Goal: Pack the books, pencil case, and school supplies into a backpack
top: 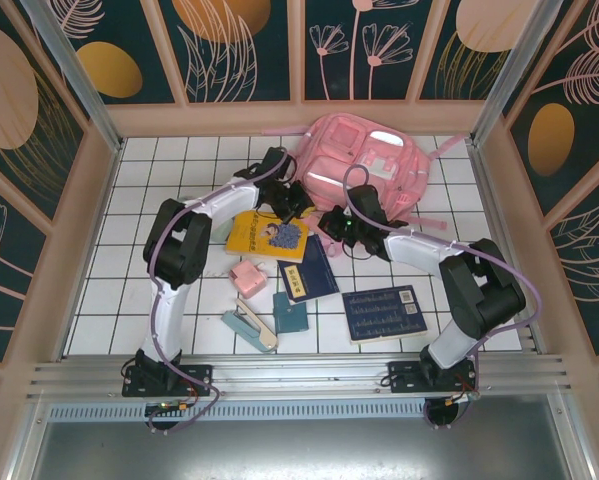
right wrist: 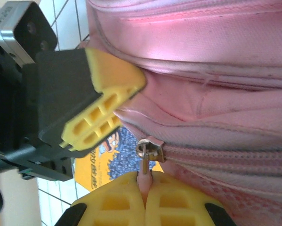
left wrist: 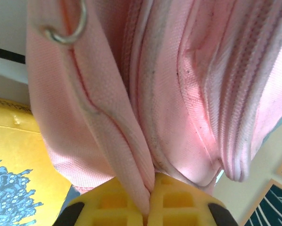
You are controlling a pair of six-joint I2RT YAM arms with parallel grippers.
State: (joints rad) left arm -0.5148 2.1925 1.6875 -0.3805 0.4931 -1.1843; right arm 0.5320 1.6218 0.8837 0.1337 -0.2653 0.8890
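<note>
The large pink fabric backpack (top: 374, 160) lies at the far side of the white tiled table (top: 169, 165). The left gripper (left wrist: 149, 195) is clamped on a fold of the bag's fabric. The right gripper (right wrist: 144, 188) is clamped on the pink pull tab (right wrist: 142, 176) under the metal zipper slider (right wrist: 143, 151). The zipper track (right wrist: 225, 160) runs sideways from the slider, away from the left gripper. The track's far end is cut off.

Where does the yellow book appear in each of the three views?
Top external: the yellow book lies mid-table, just before the backpack.
Left wrist: yellow book at lower left, beside the backpack.
Right wrist: yellow book low centre, left of the zip pull.
Shared landmark: the backpack.
</note>
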